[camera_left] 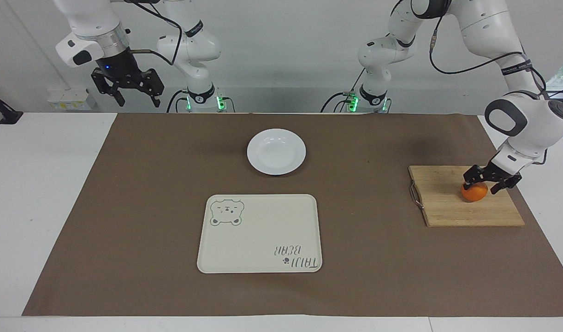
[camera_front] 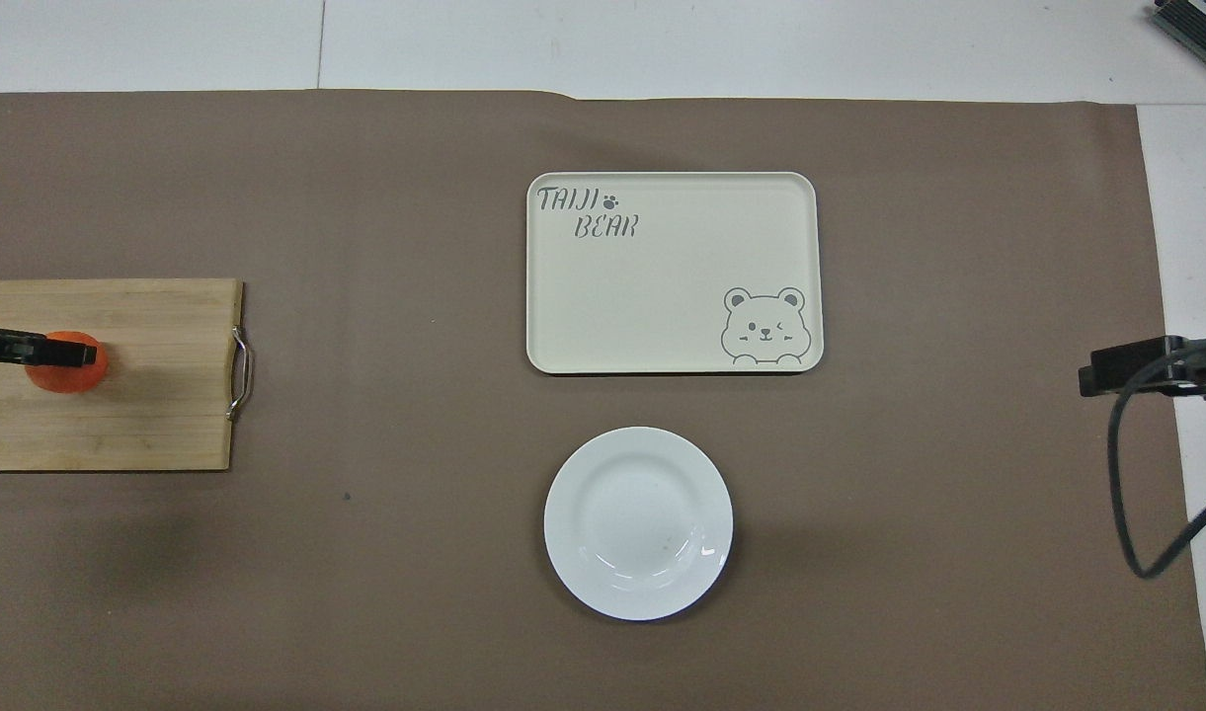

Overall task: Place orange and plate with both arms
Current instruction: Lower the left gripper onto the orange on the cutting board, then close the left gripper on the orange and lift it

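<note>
I'm seeing the left claw sitting wide around the orange on the cutting board; right claw is waiting wide, raised. The plate is lying beside the bear tray.

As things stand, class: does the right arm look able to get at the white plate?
Probably yes. The right gripper hangs open and raised over the right arm's end of the table, and nothing lies on the plate. The left gripper is busy at the orange.
</note>
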Controlling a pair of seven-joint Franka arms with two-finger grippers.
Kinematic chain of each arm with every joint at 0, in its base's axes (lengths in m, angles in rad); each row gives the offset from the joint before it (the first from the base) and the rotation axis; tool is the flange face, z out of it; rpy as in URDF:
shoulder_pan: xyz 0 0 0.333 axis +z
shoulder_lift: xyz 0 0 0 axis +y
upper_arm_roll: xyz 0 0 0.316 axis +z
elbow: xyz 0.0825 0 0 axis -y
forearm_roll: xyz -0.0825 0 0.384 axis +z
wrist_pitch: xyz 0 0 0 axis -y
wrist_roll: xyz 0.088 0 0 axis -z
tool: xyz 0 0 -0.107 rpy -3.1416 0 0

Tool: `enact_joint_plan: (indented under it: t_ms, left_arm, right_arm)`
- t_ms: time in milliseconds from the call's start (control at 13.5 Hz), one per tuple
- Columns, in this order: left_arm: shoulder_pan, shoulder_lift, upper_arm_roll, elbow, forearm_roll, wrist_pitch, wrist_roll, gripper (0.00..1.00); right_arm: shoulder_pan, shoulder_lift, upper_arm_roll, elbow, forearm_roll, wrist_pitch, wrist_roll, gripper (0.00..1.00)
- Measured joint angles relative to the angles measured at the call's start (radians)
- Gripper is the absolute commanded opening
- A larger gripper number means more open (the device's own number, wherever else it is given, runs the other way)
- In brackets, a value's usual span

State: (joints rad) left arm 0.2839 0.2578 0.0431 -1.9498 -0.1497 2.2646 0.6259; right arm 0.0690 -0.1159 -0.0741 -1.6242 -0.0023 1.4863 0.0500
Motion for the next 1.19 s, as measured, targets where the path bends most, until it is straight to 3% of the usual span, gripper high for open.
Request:
enact_joint_plan:
  t_ms: [74,148,593,815,1185]
  left_arm:
    - [0.000,0.000,0.000,-0.001,0.000,0.000,0.000,0.29]
    - [0.000,-0.001,0.000,-0.001,0.000,0.000,0.000,0.00]
    - [0.000,-0.009,-0.005,0.008,-0.001,-0.001,0.002,0.00]
    - [-0.010,-0.023,-0.031,0.067,-0.001,-0.047,0.003,0.00]
    - [-0.165,-0.072,-0.041,0.098,-0.003,-0.064,-0.023,0.00]
  right_arm:
    - [0.000,0.000,0.000,0.000,0.000,0.000,0.000,1.00]
    - [0.000,0.000,0.000,0.000,0.000,0.000,0.000,1.00]
    - [0.000,0.000,0.000,0.000,0.000,0.000,0.000,1.00]
    - [0.000,0.000,0.000,0.000,0.000,0.000,0.000,1.00]
    - [0.000,0.000,0.000,0.000,0.000,0.000,0.000,1.00]
